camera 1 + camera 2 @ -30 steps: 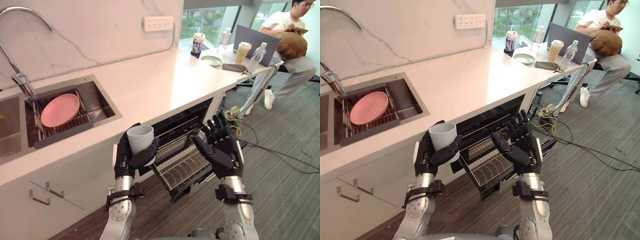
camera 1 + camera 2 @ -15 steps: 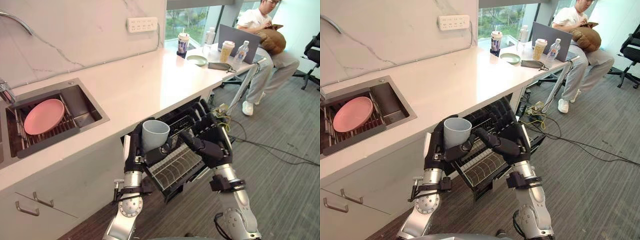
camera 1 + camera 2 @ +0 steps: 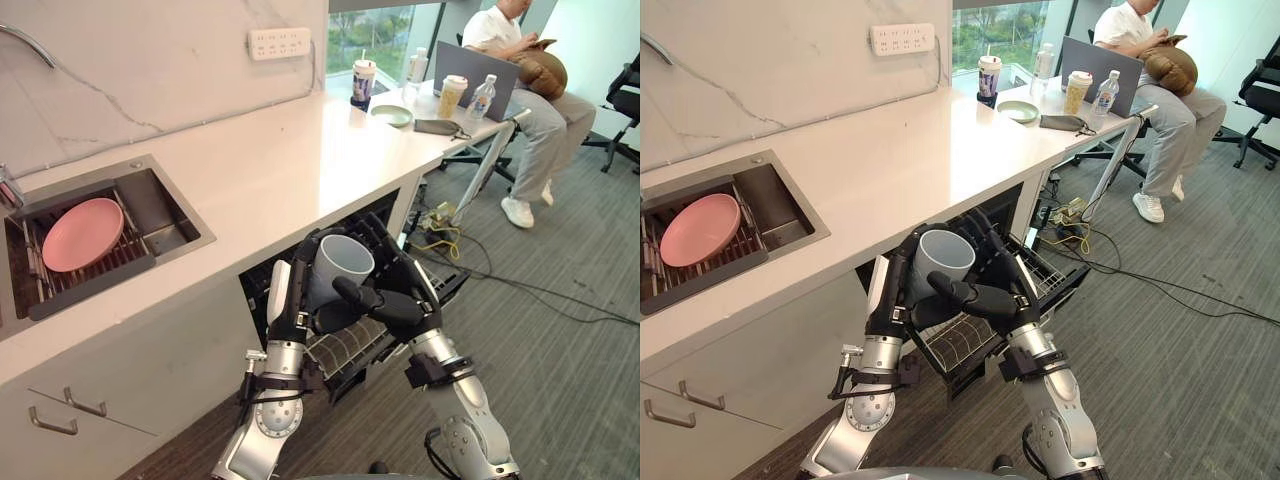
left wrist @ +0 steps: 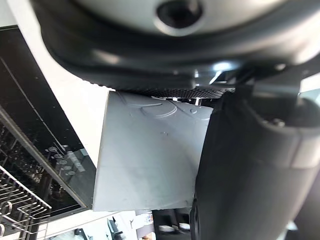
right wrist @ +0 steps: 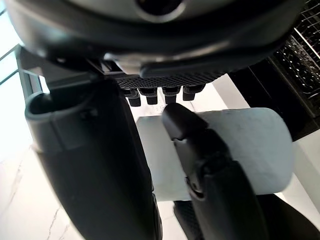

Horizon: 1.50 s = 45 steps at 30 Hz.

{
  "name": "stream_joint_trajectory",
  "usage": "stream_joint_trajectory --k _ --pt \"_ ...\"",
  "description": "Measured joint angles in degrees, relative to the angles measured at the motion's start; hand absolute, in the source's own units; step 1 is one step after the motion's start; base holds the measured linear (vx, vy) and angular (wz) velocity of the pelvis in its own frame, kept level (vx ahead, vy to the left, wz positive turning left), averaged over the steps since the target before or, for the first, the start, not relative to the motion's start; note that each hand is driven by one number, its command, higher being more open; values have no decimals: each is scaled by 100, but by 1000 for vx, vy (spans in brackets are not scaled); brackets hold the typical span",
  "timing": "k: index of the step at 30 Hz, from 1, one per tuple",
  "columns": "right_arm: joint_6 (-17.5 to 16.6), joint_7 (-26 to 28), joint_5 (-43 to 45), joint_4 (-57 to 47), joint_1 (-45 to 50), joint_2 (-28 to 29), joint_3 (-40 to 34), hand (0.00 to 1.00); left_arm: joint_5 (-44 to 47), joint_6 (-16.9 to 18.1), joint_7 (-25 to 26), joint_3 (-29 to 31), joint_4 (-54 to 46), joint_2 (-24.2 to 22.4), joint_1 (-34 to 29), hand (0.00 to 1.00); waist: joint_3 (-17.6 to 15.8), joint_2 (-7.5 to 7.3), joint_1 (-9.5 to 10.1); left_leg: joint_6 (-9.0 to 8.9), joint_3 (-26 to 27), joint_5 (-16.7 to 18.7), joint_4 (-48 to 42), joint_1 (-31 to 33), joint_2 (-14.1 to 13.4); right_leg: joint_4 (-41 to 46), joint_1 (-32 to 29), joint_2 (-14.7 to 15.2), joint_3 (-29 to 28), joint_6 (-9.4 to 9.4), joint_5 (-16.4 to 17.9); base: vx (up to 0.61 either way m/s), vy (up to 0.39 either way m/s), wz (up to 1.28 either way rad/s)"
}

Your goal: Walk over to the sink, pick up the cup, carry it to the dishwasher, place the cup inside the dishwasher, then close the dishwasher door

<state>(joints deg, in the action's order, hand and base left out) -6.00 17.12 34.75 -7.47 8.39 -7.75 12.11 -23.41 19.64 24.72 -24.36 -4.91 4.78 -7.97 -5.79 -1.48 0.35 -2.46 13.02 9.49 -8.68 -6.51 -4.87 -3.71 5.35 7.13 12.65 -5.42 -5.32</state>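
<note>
Pale grey-blue, the cup (image 3: 340,266) is in the air in front of the counter edge, mouth up and tipped a little toward my head camera. It is above the wire rack (image 3: 962,340) that is drawn out of the open dishwasher (image 3: 386,212), and it does not touch the rack.

My left hand (image 3: 296,300) grips the cup from the sink side. Its fingers are curled round the wall, and in the left wrist view the cup's side (image 4: 150,155) lies flat against the palm.

My right hand (image 3: 402,306) is open around the cup from the other side. Its thumb lies across the front of the cup, low down, and its fingers stand up behind the far wall. In the right wrist view the cup (image 5: 250,145) sits between thumb and fingertips (image 5: 172,94). Only my left hand holds it, and the hands touch each other below the cup.

The white counter (image 3: 270,150) runs from the steel sink (image 3: 165,205) on my left to a far end by the window. A pink plate (image 3: 82,220) lies on a rack in the sink. At the far end are a small green dish (image 3: 391,114), drink cups, a water bottle and a laptop (image 3: 478,68), and a person (image 3: 530,70) sits beside them. A white socket strip (image 3: 279,42) is on the marble wall.
</note>
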Motion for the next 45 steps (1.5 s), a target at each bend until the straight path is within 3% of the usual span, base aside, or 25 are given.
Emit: stream_joint_trajectory --k 13,27,38,39,45 --pt "202 -2 -6 -32 -108 -8 -2 100 -258 187 99 -9 -109 100 36 0 11 8 -40 5 -85 -72 67 10 23 -94 50 5 86 13 -45 -31 -16 3" --pt "211 -20 248 -99 -116 -16 -56 100 -243 275 -287 -104 -155 160 32 0 170 83 -122 1 -199 -185 176 137 57 -105 -44 23 183 16 -57 -27 -15 4" --pt "737 249 453 -98 -118 -108 -46 100 -247 336 -289 -119 -154 369 -64 0 210 79 -127 4 -167 -219 228 108 75 -107 -61 37 173 24 -79 -34 -7 -1" --pt "782 263 452 -98 -123 -129 -45 0 -248 336 -289 -122 -154 397 -64 0 213 76 -127 4 -168 -219 230 111 75 -108 -64 37 174 23 -80 0 0 0" --pt "868 291 439 -98 -150 -301 15 0 -248 330 -234 -140 -148 504 -64 0 227 71 -127 9 -173 -223 234 149 85 -109 -92 46 179 17 -89 0 0 0"
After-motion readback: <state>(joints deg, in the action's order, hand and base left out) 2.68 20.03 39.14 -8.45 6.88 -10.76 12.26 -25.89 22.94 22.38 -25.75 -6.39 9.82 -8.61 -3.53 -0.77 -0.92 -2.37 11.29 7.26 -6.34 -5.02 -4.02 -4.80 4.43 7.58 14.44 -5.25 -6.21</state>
